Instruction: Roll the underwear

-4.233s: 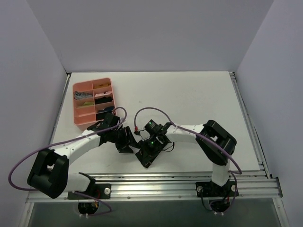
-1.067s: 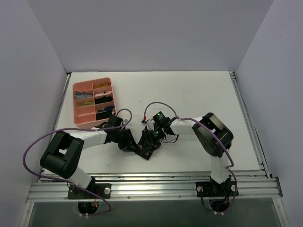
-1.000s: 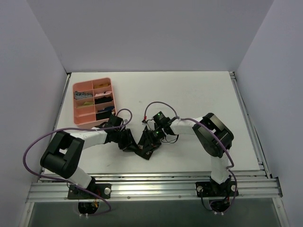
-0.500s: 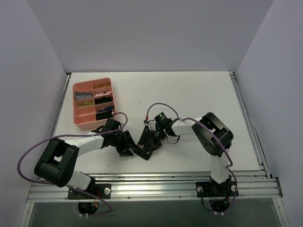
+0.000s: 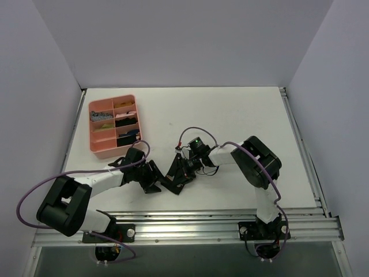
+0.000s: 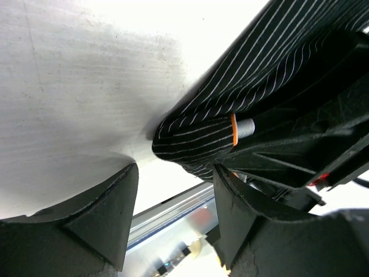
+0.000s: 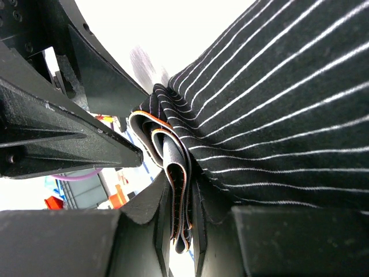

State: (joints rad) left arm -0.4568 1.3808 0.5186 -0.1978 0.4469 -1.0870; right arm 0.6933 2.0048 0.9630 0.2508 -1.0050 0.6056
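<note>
The underwear (image 5: pixel 172 171) is a small black garment with thin white stripes and an orange-edged band, bunched up on the white table between my two grippers. My right gripper (image 5: pixel 181 173) is shut on it. In the right wrist view the folded band (image 7: pixel 180 173) is pinched between the fingers (image 7: pixel 144 231), and striped cloth spreads away to the upper right. My left gripper (image 5: pixel 153 180) stands just left of the garment, open and holding nothing. In the left wrist view its fingertips (image 6: pixel 124 190) sit short of the rounded fold of the underwear (image 6: pixel 196 141).
A pink divided tray (image 5: pixel 104 151) with small items in its compartments stands at the back left. An aluminium rail (image 5: pixel 190 222) runs along the near table edge. Purple cables loop off both arms. Grey walls enclose the table.
My left gripper has opened, let go of the underwear and drawn back a little to the left. My right gripper has closed on the folded band.
</note>
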